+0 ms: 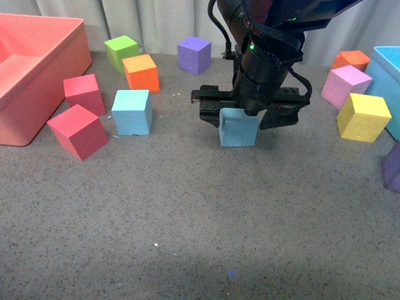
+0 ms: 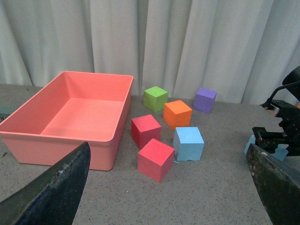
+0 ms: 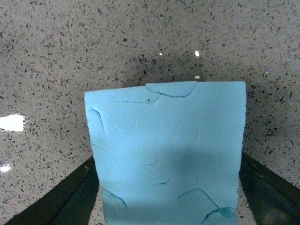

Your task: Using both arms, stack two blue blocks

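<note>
My right gripper (image 1: 239, 119) is open around a light blue block (image 1: 238, 129) at the middle of the table; whether the block touches the surface is unclear. That block (image 3: 168, 150) fills the right wrist view between the two black fingers (image 3: 70, 197). A second blue block (image 1: 132, 112) rests on the table to the left, beside the red cubes. In the left wrist view this second blue block (image 2: 188, 143) lies ahead of my left gripper (image 2: 171, 187), which is open and holds nothing. The first block's edge (image 2: 251, 143) shows at that view's far side, under the right arm.
A large salmon bin (image 1: 31, 81) stands at far left. Two red cubes (image 1: 78, 131), an orange cube (image 1: 141, 72), a green cube (image 1: 121, 52) and a purple cube (image 1: 194, 54) lie around the left blue block. At right are pink (image 1: 345, 85), yellow (image 1: 363, 117) and orange cubes and a turquoise bin (image 1: 389, 75).
</note>
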You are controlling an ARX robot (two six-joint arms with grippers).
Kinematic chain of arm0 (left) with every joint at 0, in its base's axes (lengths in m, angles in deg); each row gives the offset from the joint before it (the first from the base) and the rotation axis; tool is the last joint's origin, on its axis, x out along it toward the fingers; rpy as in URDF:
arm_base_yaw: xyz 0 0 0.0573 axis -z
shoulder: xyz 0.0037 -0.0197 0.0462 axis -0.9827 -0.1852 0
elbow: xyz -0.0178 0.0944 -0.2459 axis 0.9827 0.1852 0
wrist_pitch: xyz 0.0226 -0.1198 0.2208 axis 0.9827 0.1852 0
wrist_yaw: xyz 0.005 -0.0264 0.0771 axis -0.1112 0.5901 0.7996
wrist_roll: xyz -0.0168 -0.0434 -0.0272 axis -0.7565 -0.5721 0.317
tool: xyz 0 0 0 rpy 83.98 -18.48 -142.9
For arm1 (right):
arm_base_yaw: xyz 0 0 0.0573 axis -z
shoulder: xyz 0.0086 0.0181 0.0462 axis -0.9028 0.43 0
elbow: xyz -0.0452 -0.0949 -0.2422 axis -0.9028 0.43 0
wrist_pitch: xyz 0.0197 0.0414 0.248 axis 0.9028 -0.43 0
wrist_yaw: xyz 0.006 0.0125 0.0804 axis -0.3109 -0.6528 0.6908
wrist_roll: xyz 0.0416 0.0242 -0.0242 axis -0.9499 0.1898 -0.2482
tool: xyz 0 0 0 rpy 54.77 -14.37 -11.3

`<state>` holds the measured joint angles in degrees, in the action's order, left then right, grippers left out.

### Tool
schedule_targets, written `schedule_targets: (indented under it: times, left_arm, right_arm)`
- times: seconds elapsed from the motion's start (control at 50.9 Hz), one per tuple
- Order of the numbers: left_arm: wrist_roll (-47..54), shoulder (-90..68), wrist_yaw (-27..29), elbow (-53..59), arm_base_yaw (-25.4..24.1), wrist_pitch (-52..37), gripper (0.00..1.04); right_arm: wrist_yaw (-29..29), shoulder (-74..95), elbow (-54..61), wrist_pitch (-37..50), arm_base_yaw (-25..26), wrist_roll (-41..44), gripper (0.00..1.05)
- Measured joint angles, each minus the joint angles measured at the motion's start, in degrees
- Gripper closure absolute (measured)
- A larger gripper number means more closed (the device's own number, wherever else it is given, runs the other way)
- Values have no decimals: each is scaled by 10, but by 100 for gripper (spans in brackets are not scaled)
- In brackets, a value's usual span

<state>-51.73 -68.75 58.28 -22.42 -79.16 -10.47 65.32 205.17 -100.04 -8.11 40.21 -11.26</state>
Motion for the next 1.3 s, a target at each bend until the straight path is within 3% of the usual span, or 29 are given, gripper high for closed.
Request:
schedule_targets:
  times: [0.098,0.373,0.412,0.452,0.491,0.609,0.648,0.726,0.883,1.06,1.296]
  left_arm:
    - [0,0,0,0,0,0,7]
    - [0,0,0,0,0,0,7]
    - [0,0,0,0,0,0,7]
    - [0,0,0,0,0,0,7]
    - [0,0,-1,0,0,0,7]
    - [0,0,0,0,0,0,7]
    - [0,0,0,0,0,0,7]
    - [0,0,0,0,0,0,7]
    - [0,0,0,0,0,0,7]
    - [0,0,0,0,0,0,7]
    - [0,0,0,0,0,0,7]
  right_arm:
    - [-4,-16,19,20,0,10,8]
    - [-21,-79,57,61,3,27,10]
    - [-62,-90,93,143,3,50,14]
    - [-132,-110,174,297,7,101,23]
    - [-153,-135,274,446,16,144,32]
    - [-142,-178,439,708,42,186,48]
    - [-129,-216,522,879,60,199,58]
    - [-113,-304,606,987,89,207,76]
    - [-76,-390,728,1001,119,216,104]
    - [-46,-485,819,997,149,216,104]
    - [-12,-652,898,907,183,216,104]
